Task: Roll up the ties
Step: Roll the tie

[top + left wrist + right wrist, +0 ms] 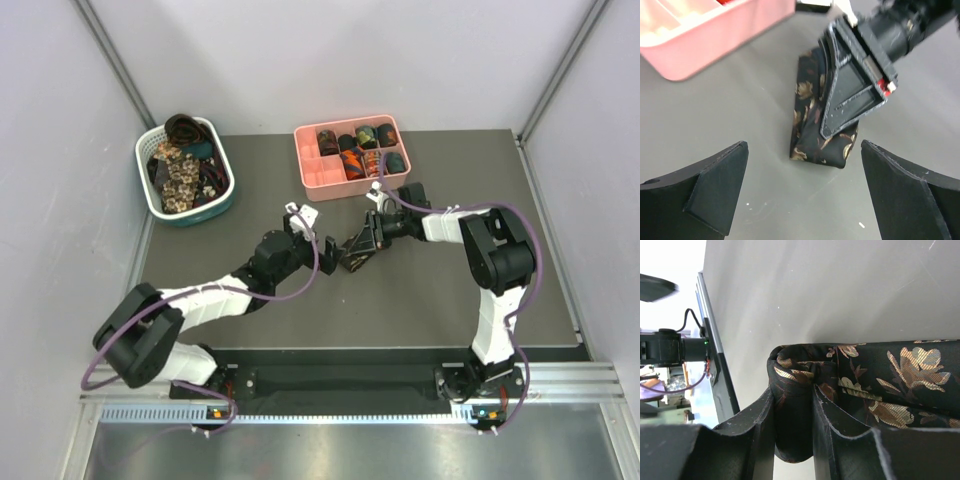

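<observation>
- Nearest, around the middle of the counter [430, 300], the left jaws stand wide with nothing between them. They are aimed at the tie just beyond.
- Just to their right, the right jaws are drawn narrow and clamped on a dark tie [354, 258] printed with beige flowers. The right wrist view shows the fabric bunched into a tight fold, or the start of a coil, inside the grip. The rest of the strip runs off flat.
- That tie lies doubled on the counter's middle and is not a finished coil. I judge it to be partway through rolling and not ready to be stored.
- Farther off, at the far edge a little right of centre, the pink tray [318, 181] holds about seven small coils [366, 136] in its compartments. These look like the finished share of the work. The compartments at its near left corner look empty, so there is room for more.
- At the far left corner, the basket [205, 214] is heaped with loose ties [183, 170], tangled too closely to count. By my reading a good part of the job is left.
</observation>
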Tool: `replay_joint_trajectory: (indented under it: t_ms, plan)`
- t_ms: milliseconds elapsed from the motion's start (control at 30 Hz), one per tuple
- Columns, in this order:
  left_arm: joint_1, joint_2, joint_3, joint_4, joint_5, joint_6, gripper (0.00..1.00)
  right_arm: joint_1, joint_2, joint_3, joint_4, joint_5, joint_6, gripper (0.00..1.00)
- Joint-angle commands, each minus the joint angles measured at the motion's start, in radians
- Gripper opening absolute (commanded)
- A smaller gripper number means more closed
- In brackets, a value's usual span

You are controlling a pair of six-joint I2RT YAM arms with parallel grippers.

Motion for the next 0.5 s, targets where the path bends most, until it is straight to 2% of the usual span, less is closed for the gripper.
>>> replay_joint_trajectory:
  t_ms: [0, 100, 300, 467]
  plan:
    - [-0.004, 0.061, 0.060, 0.023, 0.004, -0.006, 0.99, -0.010, 0.028, -0.009, -0.016, 0.132, -0.059, 0.00]
    - [-0.002, 0.057, 0.084, 0.004, 0.028, -0.055, 0.99, -0.010, 0.025, -0.013, -0.012, 0.131, -0.059, 0.00]
    - [-0.004, -0.012, -0.046, 0.159, 0.085, 0.000, 0.99, -0.010, 0.021, -0.020, 0.005, 0.126, -0.056, 0.00]
    - [-0.005, 0.014, 0.003, 0.055, 0.108, 0.080, 0.99, -0.012, 0.028, -0.013, -0.010, 0.137, -0.065, 0.00]
